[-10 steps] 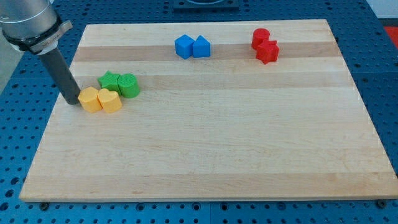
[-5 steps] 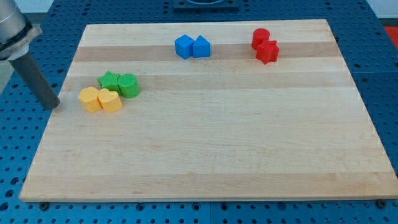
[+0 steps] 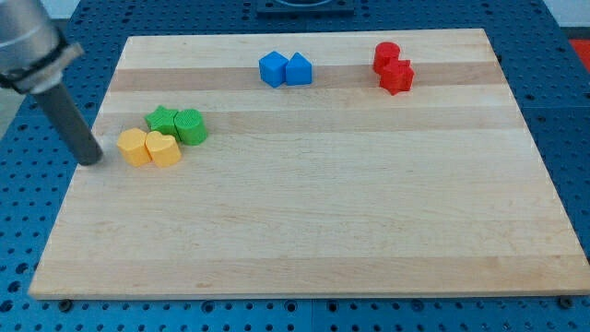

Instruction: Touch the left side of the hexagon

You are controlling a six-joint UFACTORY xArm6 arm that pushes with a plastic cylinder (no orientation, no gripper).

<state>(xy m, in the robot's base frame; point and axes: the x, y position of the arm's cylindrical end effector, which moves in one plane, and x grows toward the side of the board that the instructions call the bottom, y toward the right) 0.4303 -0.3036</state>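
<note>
In the camera view, my tip (image 3: 93,160) rests on the desk (image 3: 313,221) near its nine o'clock edge, just to the nine o'clock side of the yellow hexagon (image 3: 133,147) and apart from it by a narrow strip of bare wood, so no contact shows. There is no tool to speak of on this arm: the dark rod has no jaws, so nothing can be released, clenched or grasped, and it carries nothing. The yellow hexagon sits toward the nine o'clock side of the desk, touching the yellow heart-like block (image 3: 164,149) at its three o'clock side, with the green star (image 3: 162,120) just at its one o'clock and the green cylinder (image 3: 191,125) beside that star. Well apart, near twelve o'clock on the desk, stand two blue blocks (image 3: 285,69) touching each other, their exact shapes hard to settle, and toward one o'clock the red cylinder (image 3: 386,55) with a red block (image 3: 397,77) pressed against it. I judge the step in hand to be the final approach: the tip is lined up on the correct flank, and the next move calls for a short, slow slide toward three o'clock until the rod meets the hexagon's face, stopping there so the yellow pair is not shoved into the green blocks. No brand, label or writing can be read anywhere.
</note>
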